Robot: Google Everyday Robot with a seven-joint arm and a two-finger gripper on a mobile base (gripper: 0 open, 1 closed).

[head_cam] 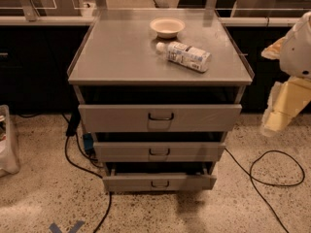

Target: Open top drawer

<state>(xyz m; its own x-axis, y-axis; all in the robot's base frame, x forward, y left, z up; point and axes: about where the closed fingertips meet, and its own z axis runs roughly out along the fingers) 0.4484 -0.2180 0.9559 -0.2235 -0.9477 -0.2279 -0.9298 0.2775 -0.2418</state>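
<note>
At your 9 o'clock edge a pale bag-like thing [7, 141] sits on the speckled floor [43, 193], and a black cable [73, 155] runs from the cabinet's left side down toward 7 o'clock. The grey cabinet [121, 52] fills the middle of your view. On its top, a shallow bowl [167, 27] stands at 12 o'clock, and a plastic bottle [184, 55] lies on its side just beside it, toward 4 o'clock from the bowl. The top drawer [116, 118] sits right under the tabletop, with a dark gap above its front and its wire handle [161, 116] at centre. The middle drawer [121, 151] and bottom drawer [126, 182] step down toward 6 o'clock. Another cable [272, 174] loops on the floor at 4 o'clock. The gripper [281, 111] hangs at your 3 o'clock edge, well apart from the drawer, touching nothing; it is fully open.
</note>
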